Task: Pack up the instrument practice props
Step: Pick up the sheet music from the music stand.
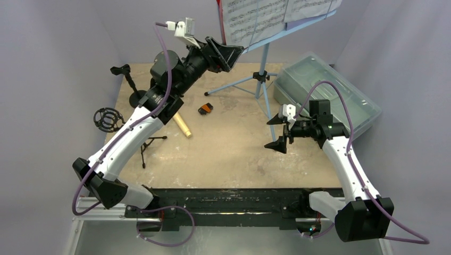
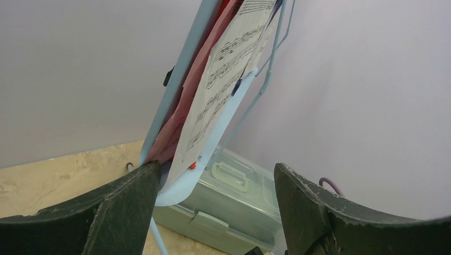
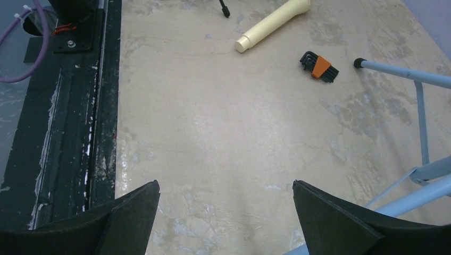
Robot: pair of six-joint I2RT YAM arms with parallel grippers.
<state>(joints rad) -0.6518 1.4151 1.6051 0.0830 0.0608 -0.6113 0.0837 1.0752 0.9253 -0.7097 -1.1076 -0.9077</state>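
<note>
The light-blue music rack [image 1: 264, 64] stands at the back on tripod legs and carries white music sheets [image 1: 255, 18]. My left gripper [image 1: 232, 54] is raised and open at the rack's lower left corner. In the left wrist view the left gripper [image 2: 215, 167] has that corner [image 2: 178, 188] beside its left finger, with white [image 2: 223, 79] and red [image 2: 183, 106] sheets above. The beige microphone [image 1: 182, 126] lies on the table and also shows in the right wrist view [image 3: 271, 24]. My right gripper [image 1: 280, 133] is open and empty by a rack leg [image 3: 423, 122]. No teal microphone is in view.
The grey-green plastic box [image 1: 324, 93] stands closed at the back right, to the right of the rack [image 2: 239, 196]. A black round-base pole [image 1: 130, 85], a black shock mount [image 1: 108, 118] and a small black tripod [image 1: 146, 146] are at the left. An orange-and-black hex key set [image 1: 206, 109] lies mid-table.
</note>
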